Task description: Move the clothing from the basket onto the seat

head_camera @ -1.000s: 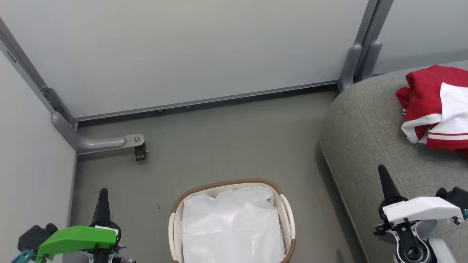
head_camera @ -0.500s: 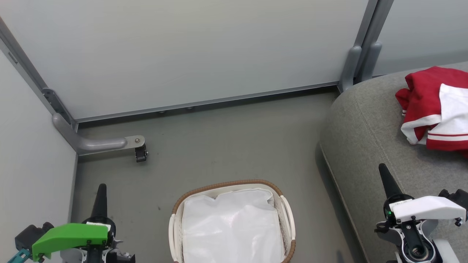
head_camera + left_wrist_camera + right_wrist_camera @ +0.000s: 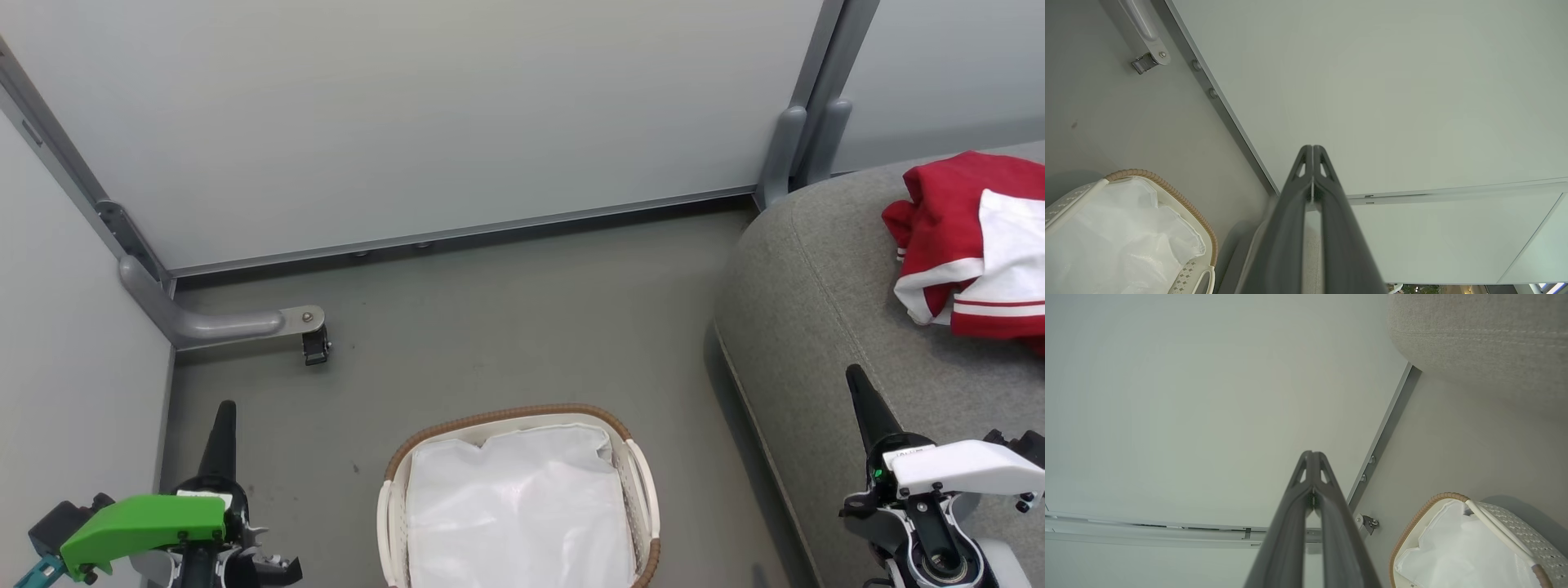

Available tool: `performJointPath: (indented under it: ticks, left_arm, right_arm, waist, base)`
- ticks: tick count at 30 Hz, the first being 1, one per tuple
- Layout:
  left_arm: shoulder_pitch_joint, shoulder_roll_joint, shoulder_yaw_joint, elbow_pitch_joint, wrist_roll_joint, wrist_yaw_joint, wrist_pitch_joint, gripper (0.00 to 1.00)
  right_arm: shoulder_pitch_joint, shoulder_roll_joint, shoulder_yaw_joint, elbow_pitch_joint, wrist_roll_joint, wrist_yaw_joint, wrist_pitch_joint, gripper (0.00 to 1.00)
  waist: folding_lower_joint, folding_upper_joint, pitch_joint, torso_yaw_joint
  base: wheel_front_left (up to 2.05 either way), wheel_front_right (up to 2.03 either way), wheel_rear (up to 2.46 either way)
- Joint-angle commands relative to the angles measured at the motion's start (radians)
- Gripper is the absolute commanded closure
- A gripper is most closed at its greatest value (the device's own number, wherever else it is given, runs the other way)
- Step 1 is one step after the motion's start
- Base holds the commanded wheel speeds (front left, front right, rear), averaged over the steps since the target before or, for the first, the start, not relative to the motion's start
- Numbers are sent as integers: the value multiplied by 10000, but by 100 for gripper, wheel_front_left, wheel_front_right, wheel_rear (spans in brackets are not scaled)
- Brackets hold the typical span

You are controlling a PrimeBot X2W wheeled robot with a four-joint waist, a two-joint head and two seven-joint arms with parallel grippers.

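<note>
The red clothing (image 3: 951,216) with white trim lies crumpled on the light grey seat (image 3: 816,269) at the right. On the floor at bottom centre stands the white basket (image 3: 392,506) with a brown woven rim; inside it I see just its white liner. The basket (image 3: 1208,245) also appears in the left wrist view, and the basket (image 3: 1506,522) and the seat (image 3: 1474,335) in the right wrist view. My left gripper (image 3: 226,406) is shut and empty left of the basket. Over the seat's front, my right gripper (image 3: 854,372) is shut with nothing in it.
Pale partition panels (image 3: 449,114) close off the back and left. A grey metal foot with a caster (image 3: 314,347) juts onto the floor at the left. A grey post (image 3: 796,147) stands at the seat's far corner. Grey floor (image 3: 506,327) lies between basket and wall.
The left gripper has slid slightly up the head view. The left fingertip sits a little higher than before. Jersey and basket lie as they were.
</note>
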Motion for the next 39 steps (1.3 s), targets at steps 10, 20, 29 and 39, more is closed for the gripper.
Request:
performJointPath:
  ticks: [10,20,29,39]
  left_arm:
    - [-255,67,113,-131,-892,-106,240,100]
    - [-310,72,178,-190,-1565,-148,441,100]
    - [-335,76,225,-224,-2137,-181,583,100]
    - [-314,75,224,-213,-2123,-184,597,100]
  right_arm:
    - [134,-20,-102,-177,962,-2,252,100]
    - [186,-9,-153,-254,1707,-1,447,100]
    - [225,0,-197,-321,2319,-2,607,100]
    - [227,1,-194,-316,2316,-2,594,100]
  waist:
    - [0,0,-44,4]
    - [0,0,-88,7]
    - [0,0,-126,9]
    - [0,0,-129,9]
  base:
    - [0,0,0]
    - [0,0,0]
    - [0,0,0]
    - [0,0,0]
